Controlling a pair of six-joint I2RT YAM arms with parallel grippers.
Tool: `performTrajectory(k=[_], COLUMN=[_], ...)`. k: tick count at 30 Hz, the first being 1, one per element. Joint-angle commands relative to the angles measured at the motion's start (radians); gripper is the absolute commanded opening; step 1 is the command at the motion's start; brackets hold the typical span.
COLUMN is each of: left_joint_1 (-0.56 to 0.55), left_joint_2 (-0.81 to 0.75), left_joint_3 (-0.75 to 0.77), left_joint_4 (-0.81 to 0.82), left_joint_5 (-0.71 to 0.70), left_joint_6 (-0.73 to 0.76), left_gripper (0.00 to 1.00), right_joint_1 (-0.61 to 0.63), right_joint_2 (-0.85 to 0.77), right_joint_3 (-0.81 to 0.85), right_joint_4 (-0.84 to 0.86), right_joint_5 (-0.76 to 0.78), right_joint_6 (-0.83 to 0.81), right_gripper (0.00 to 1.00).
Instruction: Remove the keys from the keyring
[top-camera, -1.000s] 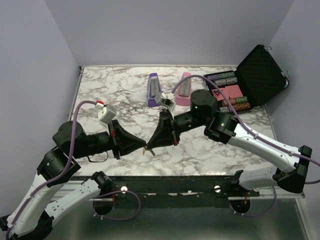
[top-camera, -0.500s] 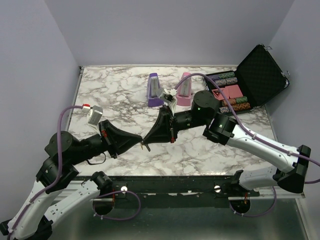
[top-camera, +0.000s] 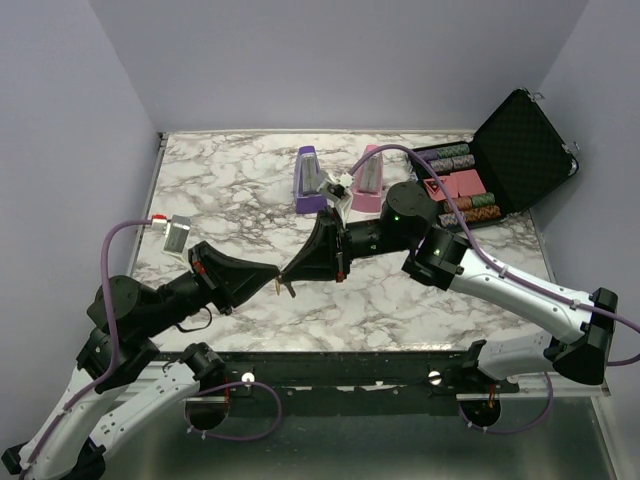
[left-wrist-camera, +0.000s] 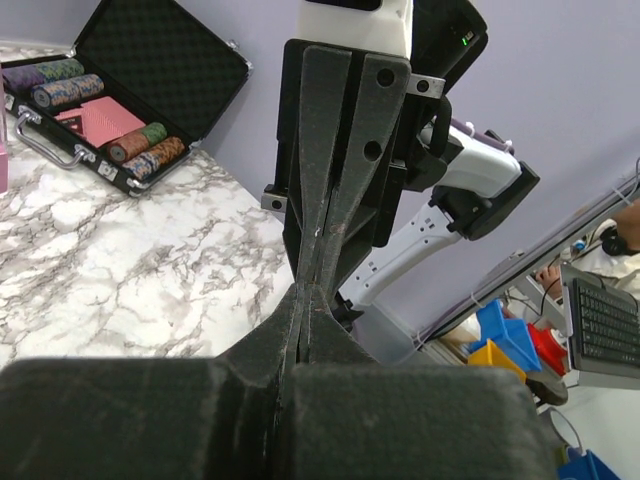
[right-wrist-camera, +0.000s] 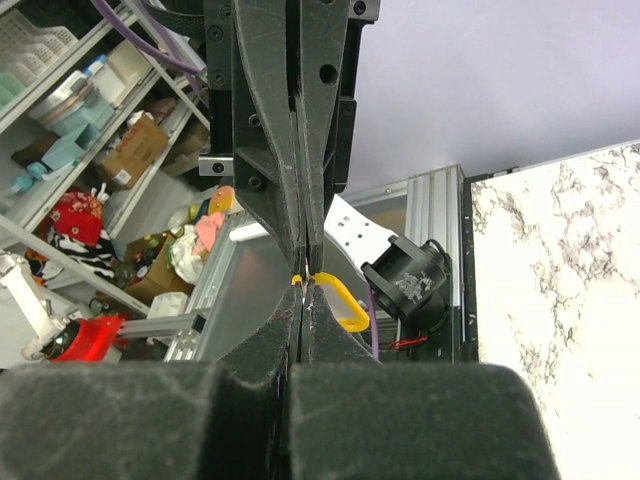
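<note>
left tool (top-camera: 270, 280) pinched keys (top-camera: 287, 292) | right tool (top-camera: 294, 275) pinched same keys, tip to tip | over counter (top-camera: 220, 195) by near edge, mid-width | marble open leftward; chip case (top-camera: 520, 150) at far-right corner

The left arm (top-camera: 130, 310) rises from the 7 o'clock corner, elbow bent, its wrist levelled so the left gripper (top-camera: 272, 281) points toward 3 o'clock above the worktop. The right arm (top-camera: 500, 285) sweeps in from 4 o'clock, and the right gripper (top-camera: 292, 274) aims toward 8 o'clock. The two grippers meet tip to tip near the centre. Both pairs of jaws are pressed together, and the tips appear to touch, though the junction is too small to be sure.
</note>
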Motion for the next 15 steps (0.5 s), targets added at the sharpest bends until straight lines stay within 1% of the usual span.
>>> performTrajectory(k=[1,11,12,14,15], left_joint_1=[-0.005,-0.007,-0.007,-0.008,-0.008], left_joint_2=[-0.023,-0.009,-0.009,-0.001,0.0], left_joint_3=[-0.026,-0.002,0.007,0.032,0.044], left_joint_4=[0.044,0.024,0.012,-0.021,-0.033], left_joint_5=[-0.06,-0.011,-0.008,-0.01,-0.014], left_joint_6=[-0.031,0.007,0.016,0.038,0.052], left_gripper=[0.0,0.0,0.01,0.15,0.24], right_joint_1=[0.007,0.007,0.007,0.009,0.007], right_joint_2=[0.001,0.003,0.003,0.001,0.003], right_joint_3=[-0.009,-0.022,-0.023,-0.026,-0.025], right_joint_4=[0.058,0.075,0.072,0.071,0.068], right_joint_5=[0.028,0.036,0.034,0.03,0.027], right_joint_6=[0.008,0.014,0.013,0.014,0.011], right_gripper=[0.01,0.01,0.01,0.01,0.01])
